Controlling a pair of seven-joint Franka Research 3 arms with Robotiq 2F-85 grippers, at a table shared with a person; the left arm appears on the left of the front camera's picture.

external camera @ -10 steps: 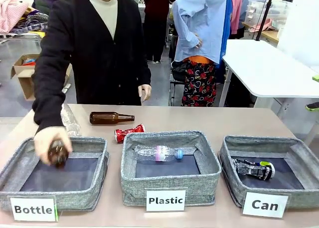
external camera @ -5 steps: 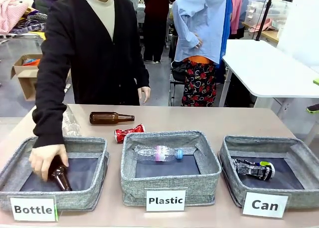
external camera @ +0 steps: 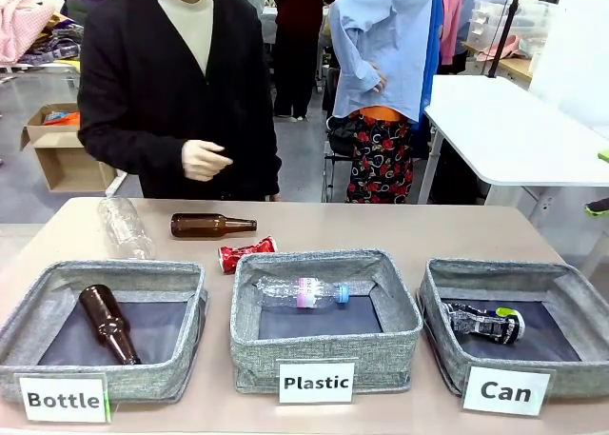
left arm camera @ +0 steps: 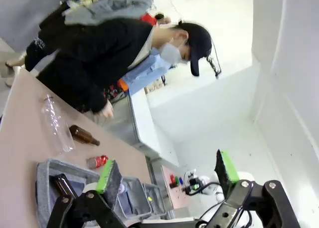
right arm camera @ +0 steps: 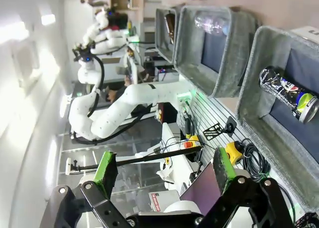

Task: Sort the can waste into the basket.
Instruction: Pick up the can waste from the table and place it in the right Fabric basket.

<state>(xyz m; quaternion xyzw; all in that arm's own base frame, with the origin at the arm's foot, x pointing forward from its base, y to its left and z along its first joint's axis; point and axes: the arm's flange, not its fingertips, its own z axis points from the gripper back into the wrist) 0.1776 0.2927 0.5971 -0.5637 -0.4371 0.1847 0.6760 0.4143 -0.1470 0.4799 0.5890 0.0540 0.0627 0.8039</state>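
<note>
- Seeing black can (external camera: 483,322) inside Can basket (external camera: 571,287).
- Seeing red can (external camera: 246,254) on desk (external camera: 428,230) behind Plastic basket (external camera: 324,349).
- Reading left end effector (left arm camera: 166,168), right end effector (right arm camera: 164,165): released, empty.

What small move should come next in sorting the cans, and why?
Probably reach the left tool, open and empty, toward the red can: it lies on the table behind the Plastic basket, while the black-and-silver can already sits in the Can basket.
</note>
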